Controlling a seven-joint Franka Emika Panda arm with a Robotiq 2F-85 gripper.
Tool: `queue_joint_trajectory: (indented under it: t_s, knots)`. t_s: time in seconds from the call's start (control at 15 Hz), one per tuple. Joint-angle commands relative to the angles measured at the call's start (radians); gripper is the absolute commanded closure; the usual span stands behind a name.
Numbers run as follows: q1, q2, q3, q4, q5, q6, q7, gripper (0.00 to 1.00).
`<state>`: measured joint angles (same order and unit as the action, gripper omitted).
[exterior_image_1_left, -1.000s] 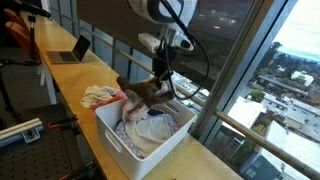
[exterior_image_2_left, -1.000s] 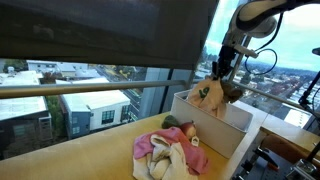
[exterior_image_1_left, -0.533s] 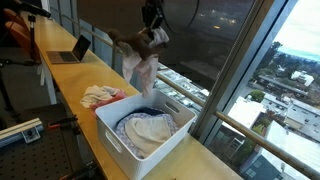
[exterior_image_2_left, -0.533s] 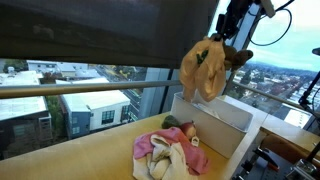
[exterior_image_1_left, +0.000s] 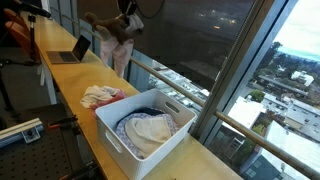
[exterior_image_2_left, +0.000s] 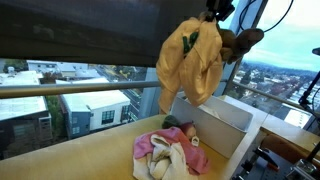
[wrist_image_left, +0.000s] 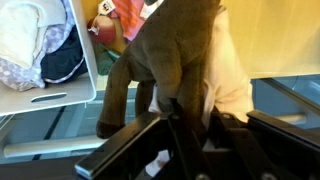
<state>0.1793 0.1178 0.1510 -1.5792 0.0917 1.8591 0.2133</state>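
**Claw (exterior_image_1_left: 128, 9) holds bundle (exterior_image_1_left: 113, 42) high**

In an exterior view, the claw is clenched on a brown-and-pale bundle. It dangles well above the surface (exterior_image_1_left: 60, 78), off toward the laptop (exterior_image_1_left: 72, 50) and clear of the white bin (exterior_image_1_left: 108, 133). A pile (exterior_image_1_left: 100, 96) lies just beside the bin, and there are more clothes inside it.

Over to an exterior view from the window side: the bundle (exterior_image_2_left: 190, 65) hangs up top, yellowish cloth drooping with a brown part beside it. It's above the pink-and-white pile (exterior_image_2_left: 168, 152), with the bin (exterior_image_2_left: 228, 118) next door.

Wrist view now: brown fabric fills the middle of the frame, gripped tight, and the bin's corner (wrist_image_left: 88, 72) sits far below.
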Motion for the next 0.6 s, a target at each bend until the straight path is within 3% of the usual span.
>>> queue_joint_trajectory:
  t_s: [0.0, 0.07, 0.13, 0.2, 0.53]
  knots:
    - [0.015, 0.038, 0.012, -0.027, 0.001, 0.033, -0.004, 0.94]
    - [0.02, 0.048, 0.013, -0.034, -0.002, 0.036, -0.005, 0.94]
    - [0.023, 0.056, 0.013, -0.039, -0.002, 0.034, -0.004, 0.5]
    - [0.024, 0.064, 0.012, -0.041, -0.003, 0.032, -0.004, 0.49]
    - [-0.008, 0.092, -0.021, -0.043, -0.015, 0.028, -0.019, 0.15]
